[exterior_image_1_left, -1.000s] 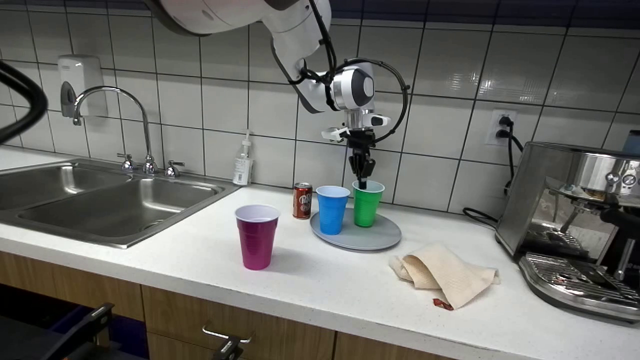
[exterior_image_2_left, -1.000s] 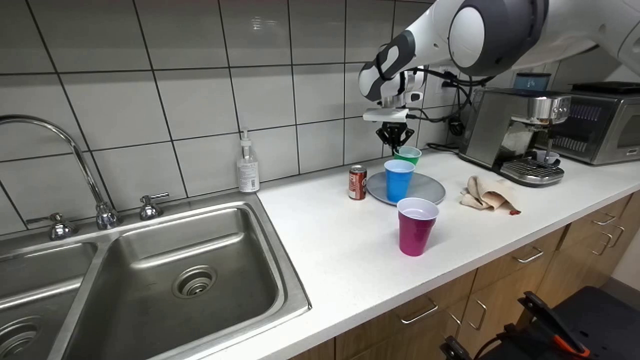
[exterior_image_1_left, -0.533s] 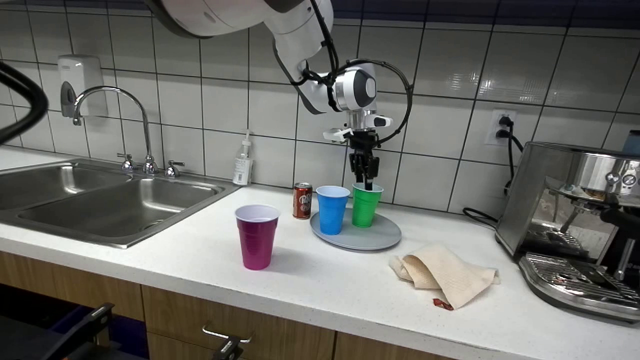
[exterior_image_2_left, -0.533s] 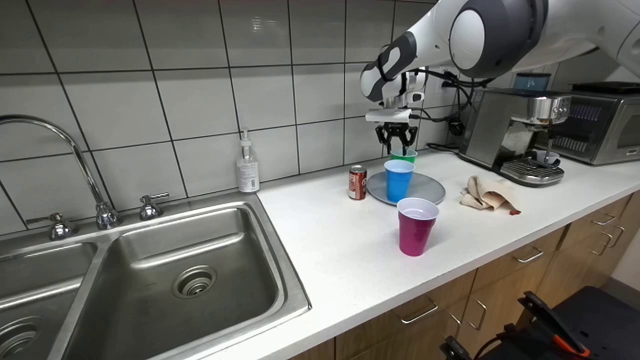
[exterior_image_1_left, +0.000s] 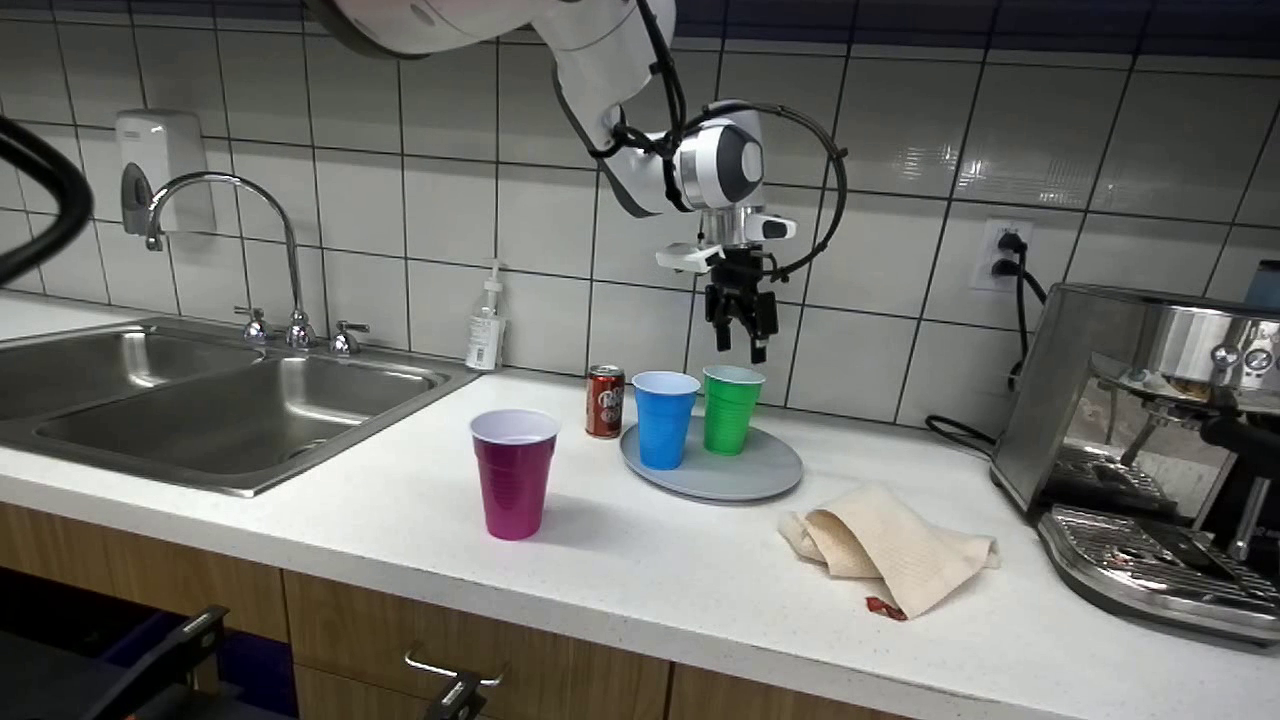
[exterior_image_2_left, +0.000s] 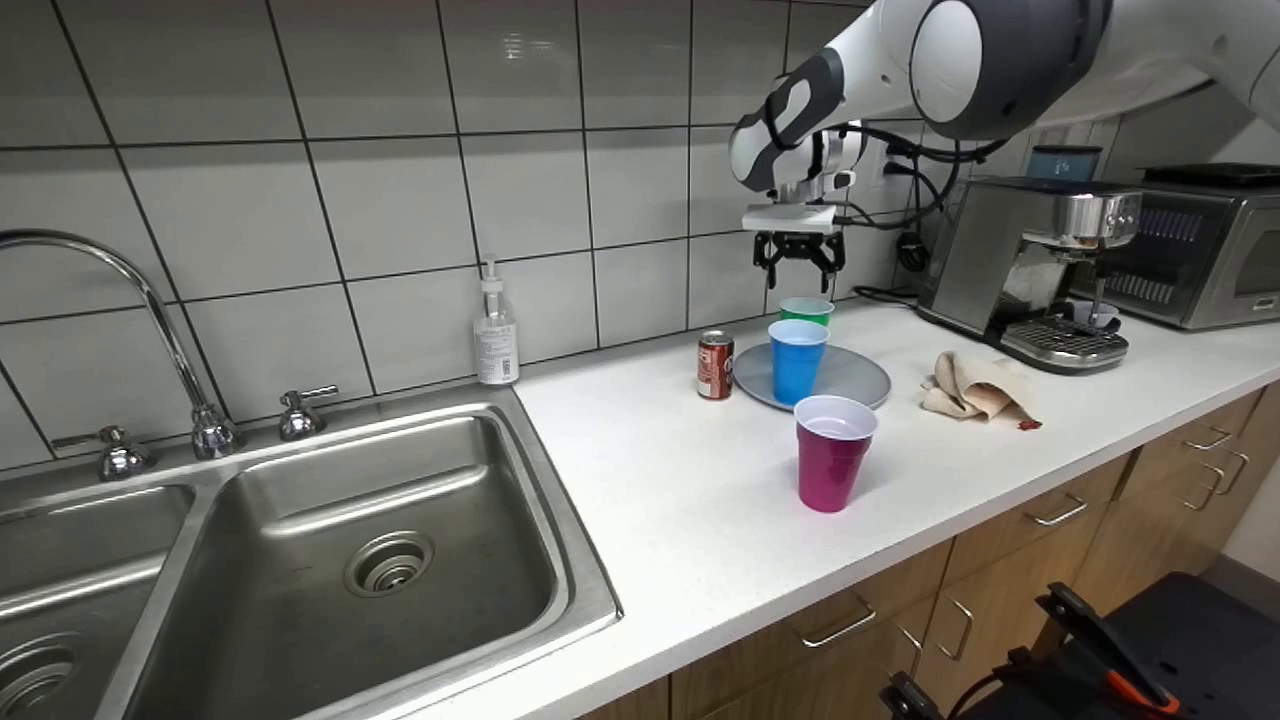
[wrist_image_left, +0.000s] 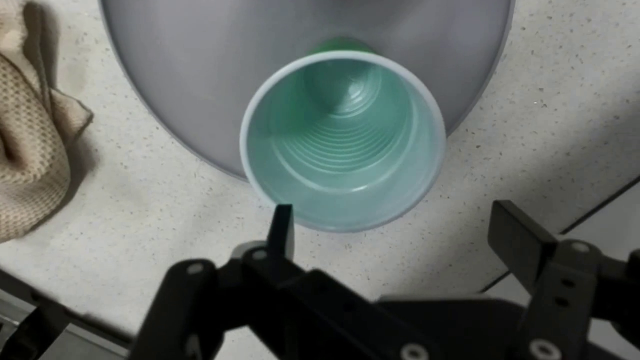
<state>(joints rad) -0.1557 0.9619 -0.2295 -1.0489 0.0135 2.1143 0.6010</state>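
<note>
Green cup (exterior_image_1_left: 733, 415), one of three plastic cups, stands upright on a gray plate (exterior_image_1_left: 745, 482), right of the middle of the frame in an exterior view. From the left edge, the same frame gives one two-basin sink (exterior_image_1_left: 230, 430) with one curved faucet (exterior_image_1_left: 299, 328) and two handles (exterior_image_1_left: 344, 340), and in the upper left one white wall dispenser (exterior_image_1_left: 165, 170). Next stands one pump bottle (exterior_image_1_left: 486, 340), then one magenta cup (exterior_image_1_left: 515, 480) near the center, then one red can (exterior_image_1_left: 604, 402). One blue cup (exterior_image_1_left: 664, 425) follows, upright on the left part of the plate, so the plate bears two cups, blue and green. Of the blue cup and the magenta cup only the pale upper lining shows; what lies lower inside is hidden, as is the inside of the can. In the green cup, the wrist view shows ribbed walls running down to a round, shiny bottom. Above it, near its rim, hangs one gripper (exterior_image_1_left: 741, 349), its two fingers (wrist_image_left: 520, 240) spread wide and apart from the cup. Farther right, in the lower right of the frame, lie one crumpled beige cloth (exterior_image_1_left: 900, 550) and, at its lower corner, one small red scrap (exterior_image_1_left: 885, 608); at the right edge sits one espresso machine (exterior_image_1_left: 1100, 350).
</note>
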